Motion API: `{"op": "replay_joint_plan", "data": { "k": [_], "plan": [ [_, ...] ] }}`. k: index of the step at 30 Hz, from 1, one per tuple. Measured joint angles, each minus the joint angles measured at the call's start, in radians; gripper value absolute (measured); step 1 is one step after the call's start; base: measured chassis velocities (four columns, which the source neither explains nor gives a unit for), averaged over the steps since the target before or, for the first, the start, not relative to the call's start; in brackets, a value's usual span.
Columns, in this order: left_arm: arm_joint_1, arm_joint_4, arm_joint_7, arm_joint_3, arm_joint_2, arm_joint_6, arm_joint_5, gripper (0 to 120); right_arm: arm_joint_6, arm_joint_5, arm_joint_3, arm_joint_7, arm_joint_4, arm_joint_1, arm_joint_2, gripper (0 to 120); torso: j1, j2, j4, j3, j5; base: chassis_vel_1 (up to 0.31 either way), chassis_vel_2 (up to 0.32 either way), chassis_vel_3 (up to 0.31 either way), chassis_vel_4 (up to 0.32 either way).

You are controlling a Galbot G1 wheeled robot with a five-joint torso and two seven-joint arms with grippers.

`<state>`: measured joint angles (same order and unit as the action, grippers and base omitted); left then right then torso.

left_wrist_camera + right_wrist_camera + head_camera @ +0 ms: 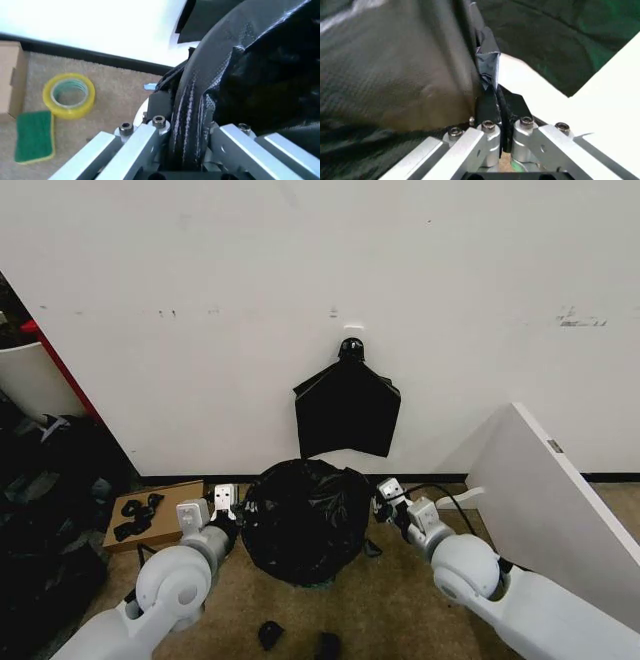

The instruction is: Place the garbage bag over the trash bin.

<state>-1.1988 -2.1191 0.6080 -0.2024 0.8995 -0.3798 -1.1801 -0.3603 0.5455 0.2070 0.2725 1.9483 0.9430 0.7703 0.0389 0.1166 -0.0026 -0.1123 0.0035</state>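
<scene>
Left gripper (228, 502) was at the left side of the garbage bag (305, 520), closed tight on a thick fold of the black film; in the left wrist view (186, 150) that fold ran straight down between the metal fingers. Right gripper (390, 498) was at the opposite side, also clamped on the bag's edge, with a thin strip of film pinched between the black pads (485, 108). Just past that strip showed the white wall.

Between both grippers hung the bag, wide and puffed, low on the carpet floor (400, 610) near the wall. Could not tell from the head view how much of the bin was already inside or under the film, because the black plastic hid it.

Judged as the step of stretching the bag mouth over the rim and drawing it downward. Next move would call for opening the right gripper to let go of the bag, then holding the opening wide enough, and lowering evenly on the two sides so the thin film does not tear or slip off one side.

Farther out: a flat black bundle (346, 410) on the wall, a slanted white board (560, 490), a cardboard box (150, 515), a yellow tape roll (68, 95) and a green sponge (34, 137) on the floor.
</scene>
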Motion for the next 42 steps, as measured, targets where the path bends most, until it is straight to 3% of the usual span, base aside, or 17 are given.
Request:
{"op": "replay_joint_plan", "data": {
  "k": [12,22,24,26,28,38,42],
  "plan": [
    [0.020,0.037,0.066,-0.003,0.026,0.045,-0.039,1,0.038,0.011,0.011,0.005,0.041,0.025,0.013,1,0.000,0.000,-0.0001,0.000,-0.0002,0.000,0.000,0.000,0.000],
    [0.033,0.072,0.074,-0.012,0.024,0.043,-0.057,1,0.011,0.105,-0.034,0.065,0.066,0.026,-0.009,38,0.000,0.000,-0.0002,0.000,0.0000,0.000,0.000,0.000,0.000],
    [0.028,0.072,0.074,-0.015,0.021,0.041,-0.068,1,-0.006,0.164,-0.061,0.089,0.078,0.037,-0.010,49,0.000,0.000,0.0000,0.000,0.0000,0.000,0.000,0.000,0.000],
    [0.025,0.072,0.074,-0.017,0.020,0.041,-0.070,1,-0.012,0.186,-0.070,0.092,0.083,0.041,-0.010,51,0.000,0.000,-0.0001,0.000,-0.0001,0.000,0.000,0.000,0.000],
    [0.007,0.069,0.074,-0.025,0.019,0.039,-0.077,1,-0.026,0.266,-0.100,0.084,0.097,0.055,-0.013,59,0.000,0.000,0.0000,0.000,0.0001,0.000,0.000,0.000,0.000],
    [-0.008,0.082,0.074,-0.077,0.018,0.034,-0.118,1,-0.012,0.680,-0.366,-0.180,0.122,0.248,-0.057,97,0.000,0.000,-0.0002,0.000,0.0000,0.000,0.000,0.000,0.000],
    [-0.009,0.082,0.074,-0.087,0.014,0.025,-0.134,1,0.005,0.765,-0.396,-0.253,0.128,0.296,-0.043,100,0.000,0.000,-0.0003,0.000,0.0000,0.000,0.000,0.000,0.000]
  ]
}}
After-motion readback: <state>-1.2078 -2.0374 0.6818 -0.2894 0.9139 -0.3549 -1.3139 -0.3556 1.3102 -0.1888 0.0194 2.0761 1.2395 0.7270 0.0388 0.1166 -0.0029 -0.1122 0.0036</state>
